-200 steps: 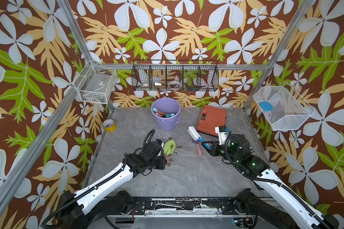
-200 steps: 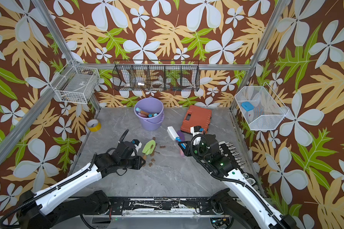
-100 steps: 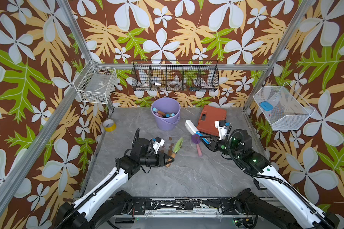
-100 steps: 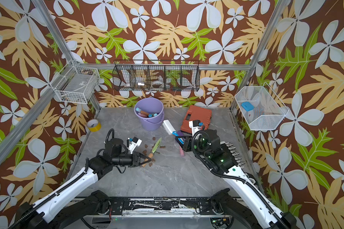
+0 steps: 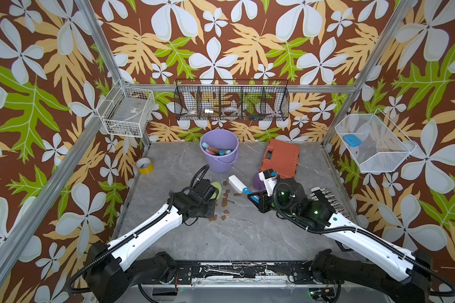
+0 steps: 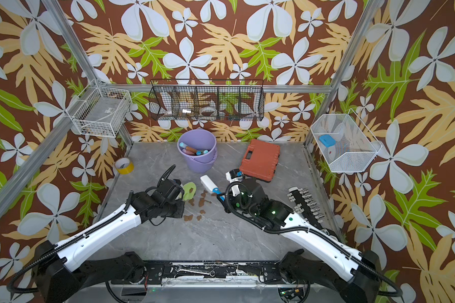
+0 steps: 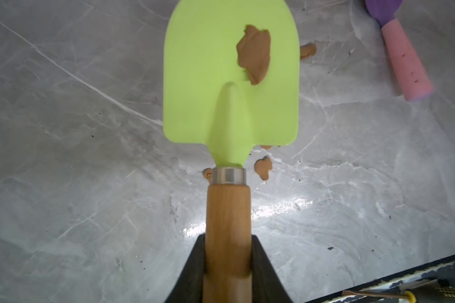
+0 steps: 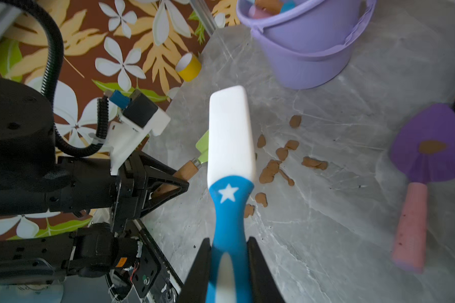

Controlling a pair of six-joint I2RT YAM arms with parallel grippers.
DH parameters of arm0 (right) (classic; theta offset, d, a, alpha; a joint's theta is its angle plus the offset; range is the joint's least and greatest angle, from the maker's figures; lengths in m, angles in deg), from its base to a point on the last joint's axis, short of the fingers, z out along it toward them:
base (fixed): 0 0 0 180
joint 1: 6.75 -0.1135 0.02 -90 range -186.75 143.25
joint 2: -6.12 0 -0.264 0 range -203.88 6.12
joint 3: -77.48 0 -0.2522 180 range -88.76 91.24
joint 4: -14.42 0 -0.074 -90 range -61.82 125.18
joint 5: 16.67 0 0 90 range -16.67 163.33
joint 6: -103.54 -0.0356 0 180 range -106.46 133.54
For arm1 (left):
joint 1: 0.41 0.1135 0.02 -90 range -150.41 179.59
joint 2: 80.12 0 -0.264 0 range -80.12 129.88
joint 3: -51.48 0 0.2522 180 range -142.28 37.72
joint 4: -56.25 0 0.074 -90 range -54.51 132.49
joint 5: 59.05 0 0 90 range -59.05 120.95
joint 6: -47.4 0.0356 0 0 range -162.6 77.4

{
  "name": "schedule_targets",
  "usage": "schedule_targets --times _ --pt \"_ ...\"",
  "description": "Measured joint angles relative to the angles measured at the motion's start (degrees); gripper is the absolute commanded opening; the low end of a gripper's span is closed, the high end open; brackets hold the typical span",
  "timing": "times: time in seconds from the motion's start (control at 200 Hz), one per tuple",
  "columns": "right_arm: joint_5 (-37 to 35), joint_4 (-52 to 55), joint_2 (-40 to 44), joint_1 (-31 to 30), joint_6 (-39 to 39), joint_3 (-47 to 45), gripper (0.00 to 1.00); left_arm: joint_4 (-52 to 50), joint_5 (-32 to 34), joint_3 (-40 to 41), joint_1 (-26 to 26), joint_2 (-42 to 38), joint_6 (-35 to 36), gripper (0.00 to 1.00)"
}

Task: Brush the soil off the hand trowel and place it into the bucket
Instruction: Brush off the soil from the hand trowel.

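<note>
Hand trowel (image 7: 195,78): lime-green blade, steel ferrule, wooden handle. Handle clamped in left hand (image 7: 227,242); blade pointed away from arm, over table, broad face toward wrist camera. One brown soil blob (image 7: 255,52) stuck on blade face, off-centre. Other soil blobs (image 5: 225,202) lay scattered on table beside and under blade. Bucket (image 5: 220,164): lavender, upright near back of table, beyond soil patch, apart from trowel; bail handle down against wall; coloured tool handles inside.
</note>
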Motion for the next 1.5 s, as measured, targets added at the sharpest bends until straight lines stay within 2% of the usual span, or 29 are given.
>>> schedule_targets --times 0.215,0.31,0.465,0.696,0.861,0.996,1.131,1.226,1.301,1.386,1.501 --pt "-0.35 -0.28 -13.29 -5.01 2.38 6.21 0.00 -0.81 2.67 0.22 -1.86 0.22 -0.31 0.00" --pt "1.55 -0.33 -18.75 -5.22 3.93 8.11 0.00 -0.98 2.99 0.28 -2.01 0.11 -0.46 0.00" --pt "0.04 0.72 -24.20 -3.65 6.78 11.47 0.00 -2.64 3.63 0.42 -2.12 0.17 -1.11 0.00" --pt "-5.88 4.96 -19.61 -2.51 6.88 11.69 0.00 -2.43 4.22 0.42 -2.34 0.44 -1.33 0.00" --pt "-2.82 3.65 -18.25 -6.95 6.71 10.97 0.00 -2.43 4.24 0.42 -2.38 1.36 -1.46 0.00" --pt "0.59 0.31 -20.20 -8.00 5.44 8.00 0.00 -2.54 4.20 0.39 -2.40 1.38 -1.44 0.00" --pt "3.06 -4.59 -20.55 -2.75 5.27 4.72 0.00 -3.32 3.54 0.39 -2.40 0.61 -1.25 0.00" --pt "2.69 -4.79 -17.14 2.19 4.31 2.58 0.00 -2.97 3.02 0.46 -2.49 -0.20 -1.31 0.00" --pt "2.43 -4.26 -13.27 3.17 4.13 1.81 0.00 -0.87 2.38 1.22 -2.47 -1.11 -1.36 0.00" --pt "2.29 -6.19 -7.87 3.30 4.02 -0.15 0.00 2.67 -1.03 3.28 -2.23 -2.95 -1.57 0.00" --pt "-1.77 -8.68 0.07 3.54 3.02 -6.10 0.00 12.92 -13.11 8.81 3.04 -7.80 -4.15 0.00"
